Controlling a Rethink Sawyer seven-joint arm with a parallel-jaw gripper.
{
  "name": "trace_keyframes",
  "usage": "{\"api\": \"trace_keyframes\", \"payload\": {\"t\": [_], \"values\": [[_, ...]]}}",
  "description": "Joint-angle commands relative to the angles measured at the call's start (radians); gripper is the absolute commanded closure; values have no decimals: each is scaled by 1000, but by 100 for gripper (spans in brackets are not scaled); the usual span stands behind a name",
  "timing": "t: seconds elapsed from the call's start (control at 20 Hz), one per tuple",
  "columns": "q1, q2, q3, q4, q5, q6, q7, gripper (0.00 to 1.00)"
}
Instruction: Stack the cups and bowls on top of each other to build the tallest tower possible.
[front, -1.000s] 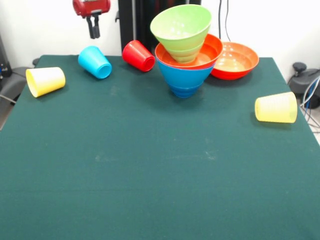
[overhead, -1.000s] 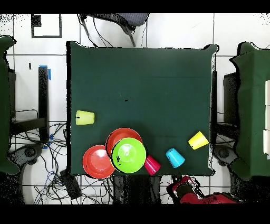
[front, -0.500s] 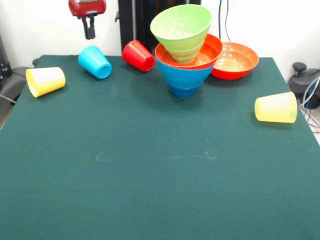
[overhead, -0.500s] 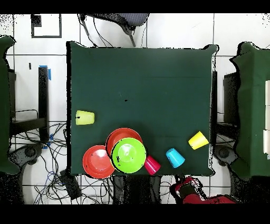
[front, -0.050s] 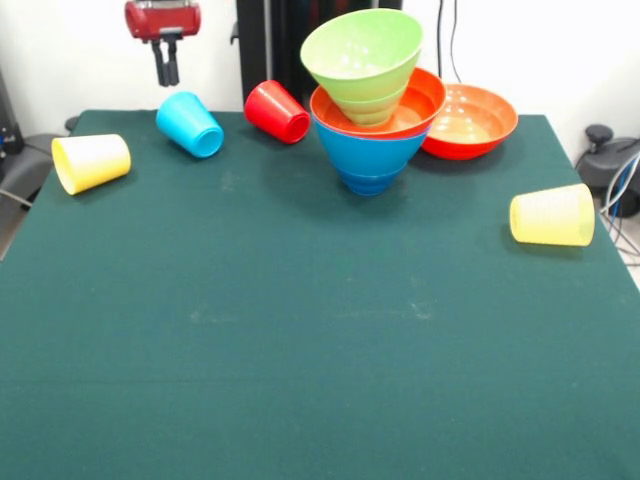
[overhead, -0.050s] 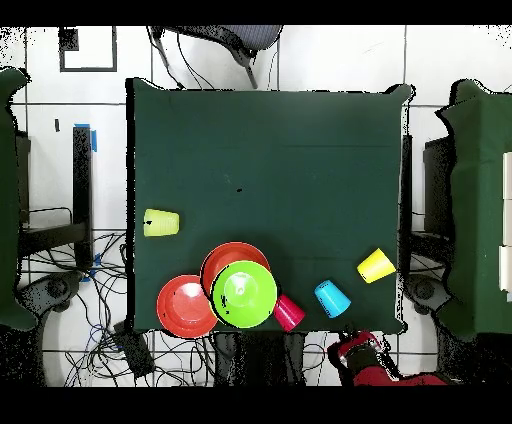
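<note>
The tower (front, -0.050s: 368, 120) stands at the back of the table: a blue bowl (front, -0.050s: 368, 155) holds an orange-red bowl (front, -0.050s: 428, 98), and a green bowl (front, -0.050s: 362, 55) sits tilted on top. A second orange-red bowl (front, -0.050s: 475, 120) rests against it on the right. All the cups lie on their sides: opaque yellow (front, -0.050s: 90, 162), light blue (front, -0.050s: 190, 124), red (front, -0.050s: 277, 111) and pale yellow (front, -0.050s: 552, 215). My gripper (front, -0.050s: 165, 72) hangs shut and empty above and behind the light blue cup. In the overhead view the gripper (overhead, -0.050s: 355, 350) is just off the table's edge, below the light blue cup (overhead, -0.050s: 331, 298).
The green table (front, -0.050s: 320, 330) carries nothing else in its middle and front. Cables and grey equipment (front, -0.050s: 610, 160) lie off the right edge. A black column (front, -0.050s: 270, 40) rises behind the red cup.
The gripper has drifted left in the front view. Cups and bowls have not moved.
</note>
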Motion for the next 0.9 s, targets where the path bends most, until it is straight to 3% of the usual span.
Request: {"api": "trace_keyframes", "payload": {"t": [0.05, 0.5, 0.9], "values": [[32, 53, 22, -126, -62, -61, -21, 100], [63, 70, -22, -142, -27, -97, -30, 100], [89, 129, -91, -174, 69, -164, -106, 100]]}}
